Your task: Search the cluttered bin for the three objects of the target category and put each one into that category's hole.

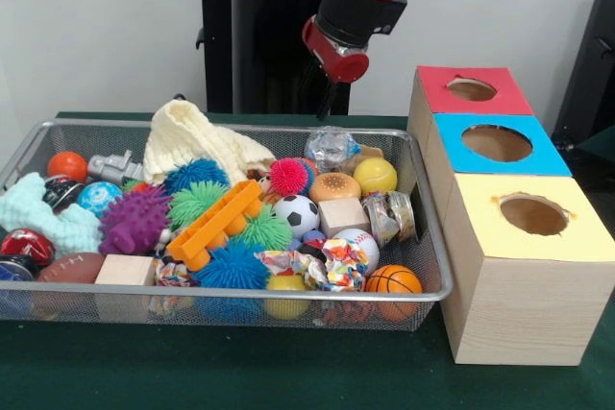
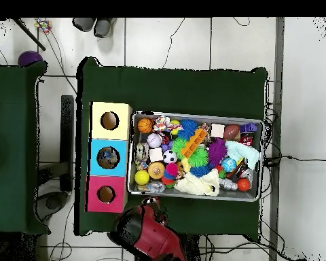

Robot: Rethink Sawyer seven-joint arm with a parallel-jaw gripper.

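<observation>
A wire bin (image 1: 240,292) (image 2: 193,113) on the green table is packed with toys. Among them are a soccer ball (image 1: 301,214) (image 2: 169,157), a basketball (image 1: 393,281) (image 2: 145,125), a baseball (image 1: 356,240), a yellow ball (image 1: 375,176) (image 2: 142,177), spiky rubber balls, wooden blocks (image 1: 343,215) and a cream cloth (image 1: 192,141) (image 2: 196,183). Beside the bin stand three boxes with round holes: red (image 1: 471,89) (image 2: 106,194), blue (image 1: 497,144) (image 2: 108,157) and yellow (image 1: 533,215) (image 2: 110,120). My gripper (image 1: 322,93) (image 2: 151,201) hangs above the bin's rim, at the corner nearest the red box, and holds nothing that I can see.
Something mottled shows inside the blue hole in the overhead view. A purple spiky toy (image 1: 133,220), an orange ladder-like toy (image 1: 213,223) and a brown football (image 1: 69,267) crowd the bin's other half. A second green table (image 2: 9,136) stands beyond the boxes.
</observation>
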